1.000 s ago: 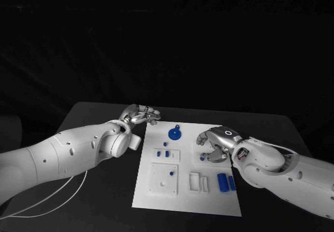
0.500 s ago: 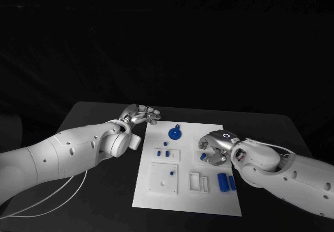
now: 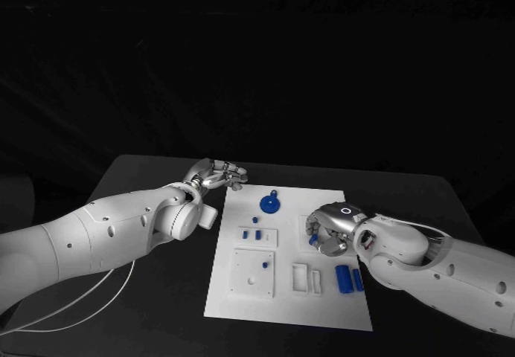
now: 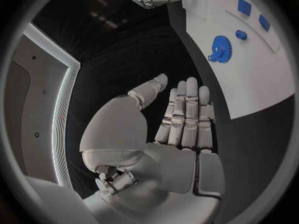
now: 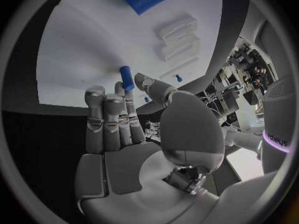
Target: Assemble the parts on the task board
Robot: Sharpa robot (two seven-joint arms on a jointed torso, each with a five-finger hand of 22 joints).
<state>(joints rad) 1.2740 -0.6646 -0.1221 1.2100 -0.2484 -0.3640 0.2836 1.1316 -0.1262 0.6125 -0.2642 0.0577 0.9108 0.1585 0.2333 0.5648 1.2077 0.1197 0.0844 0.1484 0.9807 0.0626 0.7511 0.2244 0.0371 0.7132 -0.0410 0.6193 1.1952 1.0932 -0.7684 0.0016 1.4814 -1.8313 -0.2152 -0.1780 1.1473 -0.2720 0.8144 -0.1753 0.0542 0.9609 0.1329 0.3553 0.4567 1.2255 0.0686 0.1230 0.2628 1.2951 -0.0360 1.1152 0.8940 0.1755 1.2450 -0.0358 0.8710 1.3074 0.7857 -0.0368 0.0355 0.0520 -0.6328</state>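
The right hand [image 3: 327,227] sits over the board's [image 3: 288,297] right edge, reaching around a small blue peg [image 5: 127,77], thumb and finger not yet closed on it — the other fingers straight and together. The left hand [image 3: 215,176] hangs off the board, near its far left corner, fingers extended and holding nothing. On the board: a blue gear [image 3: 269,202] at the far edge, two blue bars [image 3: 349,280] by the right edge.

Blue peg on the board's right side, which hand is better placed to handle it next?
The right hand, probably. Its fingers are already around the blue peg over the task board, while the left hand hovers off the board's far left corner, holding nothing.
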